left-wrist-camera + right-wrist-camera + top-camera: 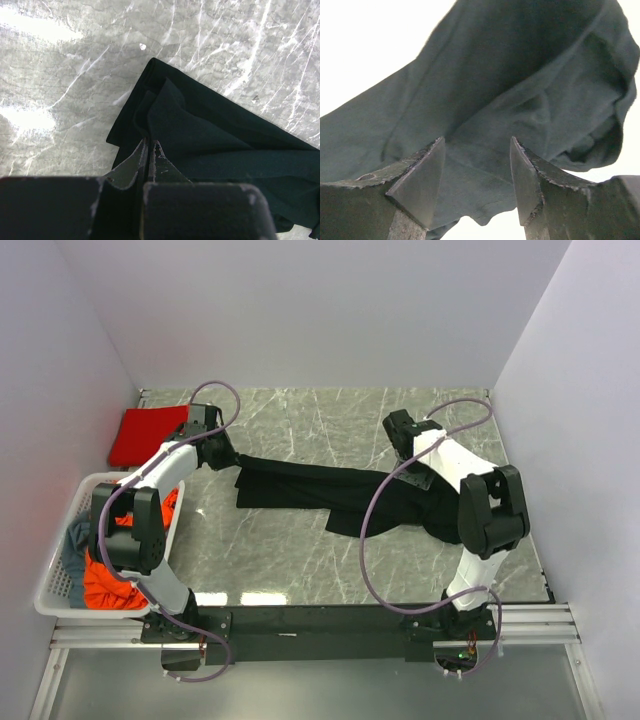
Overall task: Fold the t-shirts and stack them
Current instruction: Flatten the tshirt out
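A large black t-shirt (300,485) lies stretched in a long band across the marble table. At its left end my left gripper (232,458) is shut, and in the left wrist view the closed fingertips (150,142) pinch a fold of the black cloth (210,140). Over the shirt's bunched right end my right gripper (400,430) stands open. In the right wrist view its gripper (477,142) frames the dark cloth (520,75) without closing on it. A bright red t-shirt (145,435) lies folded at the back left.
A white perforated basket (60,590) stands at the near left, holding an orange-red t-shirt (110,580) and a grey-blue one (78,538). White walls close in the table on three sides. Purple cables loop off both arms.
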Robot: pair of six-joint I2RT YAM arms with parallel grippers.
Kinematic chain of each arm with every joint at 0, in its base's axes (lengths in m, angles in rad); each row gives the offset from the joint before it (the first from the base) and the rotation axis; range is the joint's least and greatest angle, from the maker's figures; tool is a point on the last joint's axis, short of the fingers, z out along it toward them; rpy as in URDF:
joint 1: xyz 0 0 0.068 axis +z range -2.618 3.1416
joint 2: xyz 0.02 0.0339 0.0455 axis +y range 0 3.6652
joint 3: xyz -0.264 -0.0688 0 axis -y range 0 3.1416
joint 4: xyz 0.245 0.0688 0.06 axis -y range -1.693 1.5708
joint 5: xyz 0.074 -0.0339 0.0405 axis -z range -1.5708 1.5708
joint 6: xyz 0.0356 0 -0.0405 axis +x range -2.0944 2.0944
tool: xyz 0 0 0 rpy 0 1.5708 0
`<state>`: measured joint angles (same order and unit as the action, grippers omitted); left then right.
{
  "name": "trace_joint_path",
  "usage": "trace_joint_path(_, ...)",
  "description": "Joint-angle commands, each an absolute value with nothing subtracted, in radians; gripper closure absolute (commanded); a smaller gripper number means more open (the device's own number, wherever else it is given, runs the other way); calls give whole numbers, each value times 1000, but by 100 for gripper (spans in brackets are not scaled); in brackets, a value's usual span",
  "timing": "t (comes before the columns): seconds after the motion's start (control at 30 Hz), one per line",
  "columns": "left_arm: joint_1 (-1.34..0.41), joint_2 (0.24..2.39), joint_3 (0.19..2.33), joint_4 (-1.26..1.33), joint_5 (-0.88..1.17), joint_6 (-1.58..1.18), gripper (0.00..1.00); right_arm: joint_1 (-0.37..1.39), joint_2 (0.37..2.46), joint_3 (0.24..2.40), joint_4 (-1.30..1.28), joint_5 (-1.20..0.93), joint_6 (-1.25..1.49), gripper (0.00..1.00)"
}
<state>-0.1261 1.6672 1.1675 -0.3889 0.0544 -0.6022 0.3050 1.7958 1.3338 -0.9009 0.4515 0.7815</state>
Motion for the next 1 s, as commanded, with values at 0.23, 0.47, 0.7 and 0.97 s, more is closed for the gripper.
trace_joint_path(0.23, -129, 1672, 1207, -396, 46, -583, 99, 304, 1851, 1373, -957, 548, 865, 41)
trace_joint_path(0.47, -130, 1672, 1209, -397, 46, -581, 99, 304, 1884, 1443, -980, 561, 882, 40)
trace_joint_path(0.7, -130, 1671, 1210, -402, 43, -580, 99, 304, 1950, 1491, -1008, 557, 899, 40)
trace_joint_path(0.97, -130, 1669, 1210, -402, 43, -580, 99, 295, 1954, 1450, -1016, 574, 904, 42)
